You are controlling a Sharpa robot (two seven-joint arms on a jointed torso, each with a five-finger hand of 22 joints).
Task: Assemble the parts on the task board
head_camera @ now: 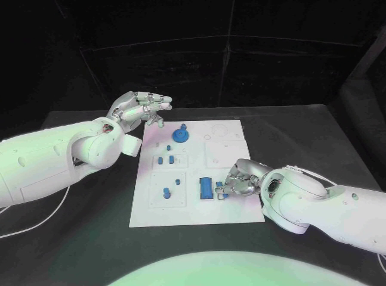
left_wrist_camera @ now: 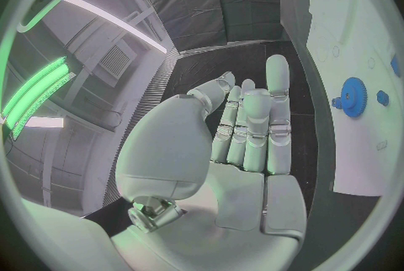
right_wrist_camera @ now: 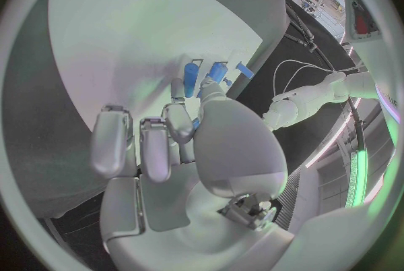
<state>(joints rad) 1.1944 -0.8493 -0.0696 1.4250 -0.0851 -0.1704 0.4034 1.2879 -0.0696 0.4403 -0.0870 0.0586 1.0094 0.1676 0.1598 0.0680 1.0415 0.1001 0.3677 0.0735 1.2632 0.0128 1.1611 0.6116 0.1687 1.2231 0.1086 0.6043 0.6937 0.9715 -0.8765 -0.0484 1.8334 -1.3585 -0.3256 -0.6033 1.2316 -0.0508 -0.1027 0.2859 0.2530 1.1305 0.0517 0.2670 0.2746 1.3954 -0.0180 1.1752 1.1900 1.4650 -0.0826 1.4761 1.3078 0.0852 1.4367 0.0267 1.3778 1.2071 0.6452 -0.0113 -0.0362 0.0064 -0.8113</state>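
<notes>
Right hand (head_camera: pixel 238 180) raised over board (head_camera: pixel 158 211), fingers at blue block (head_camera: pixel 207 188); grasp unclear. Left hand (head_camera: pixel 139 109) released, raised near gear (head_camera: pixel 182 135). Next: seat block.

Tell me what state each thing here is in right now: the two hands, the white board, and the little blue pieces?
left hand: raised beside the board's far left corner, holding nothing, fingers loosely apart.
right hand: raised over the board's near right part, fingertips at a small blue piece; whether it grips it is unclear.
task board: lying flat on the table.
blue gear: standing on the board's far part, untouched.
long blue block: lying on the board beside the right hand.
</notes>
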